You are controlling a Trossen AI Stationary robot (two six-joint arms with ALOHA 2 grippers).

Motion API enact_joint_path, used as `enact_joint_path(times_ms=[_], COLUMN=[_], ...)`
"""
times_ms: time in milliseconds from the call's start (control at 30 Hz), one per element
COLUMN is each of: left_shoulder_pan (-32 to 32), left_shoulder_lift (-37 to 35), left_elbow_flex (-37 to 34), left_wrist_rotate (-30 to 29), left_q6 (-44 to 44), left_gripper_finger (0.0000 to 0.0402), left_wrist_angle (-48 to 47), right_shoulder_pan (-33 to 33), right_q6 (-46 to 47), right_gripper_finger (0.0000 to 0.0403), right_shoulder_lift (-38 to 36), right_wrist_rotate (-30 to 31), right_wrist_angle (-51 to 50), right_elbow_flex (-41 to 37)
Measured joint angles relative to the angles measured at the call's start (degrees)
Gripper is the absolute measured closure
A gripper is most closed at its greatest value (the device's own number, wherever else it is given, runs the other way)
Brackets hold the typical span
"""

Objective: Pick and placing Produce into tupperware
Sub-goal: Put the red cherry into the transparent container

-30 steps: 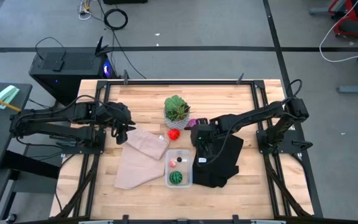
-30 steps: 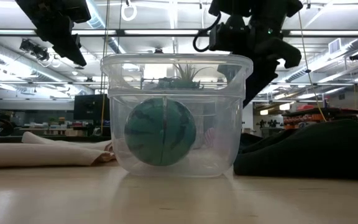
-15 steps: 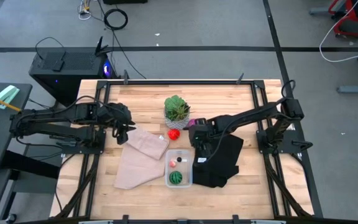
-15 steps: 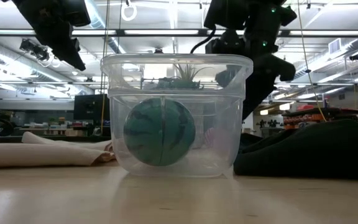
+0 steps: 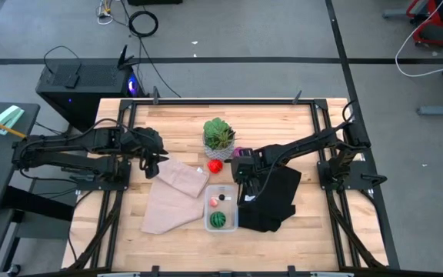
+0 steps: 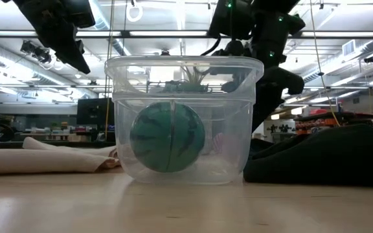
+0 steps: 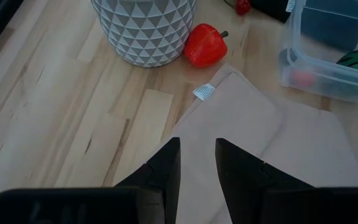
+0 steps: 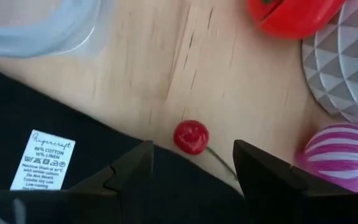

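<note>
The clear tupperware (image 5: 221,208) stands on the table toward its near side and holds the dark green striped ball (image 5: 218,219), a pink-red piece (image 5: 213,202) and a tiny dark piece (image 5: 222,198). The red piece (image 5: 215,165) and the magenta striped ball (image 5: 237,152) lie on the wood by the plant pot. A small red cherry (image 8: 191,137) lies at the black cloth's edge. My right gripper (image 8: 193,149) is open and hovers above the cherry, one finger to each side of it. My left gripper (image 7: 197,155) hovers above the tan cloth with a narrow gap between its fingers.
The spiky green plant in its white patterned pot (image 5: 218,136) stands just beyond the red piece. A tan cloth (image 5: 174,192) lies left of the tupperware and a black cloth (image 5: 271,200) right of it. Bare wood shows along the table's far side.
My right gripper has moved down toward the table, over the black cloth's edge, opening wider.
</note>
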Motion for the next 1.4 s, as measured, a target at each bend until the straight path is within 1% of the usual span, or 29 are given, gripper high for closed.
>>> enact_joint_path(times_ms=[433, 633, 933, 1400], left_shoulder_pan=[0.0, 0.0, 0.0, 0.0], left_shoulder_lift=[0.02, 0.01, 0.02, 0.02], left_elbow_flex=[-0.02, -0.02, -0.02, -0.02], left_wrist_rotate=[0.02, 0.02, 0.02, 0.02], left_q6=[-0.61, -0.87, -0.83, -1.13], left_gripper_finger=[0.0294, 0.0294, 0.0294, 0.0294], left_wrist_angle=[0.3, 0.39, 0.36, 0.33], right_shoulder_pan=[-1.12, -1.1, -1.1, -1.64], right_q6=[0.25, 2.75, 2.88, 6.55], right_gripper_finger=[0.0183, 0.0188, 0.0192, 0.0192], right_shoulder_lift=[2.32, 3.1, 3.15, 3.13], right_wrist_rotate=[-0.16, -0.16, -0.35, -1.2], right_wrist_angle=[2.81, 2.61, 2.86, 2.51], right_elbow_flex=[0.02, 0.02, 0.02, 0.02])
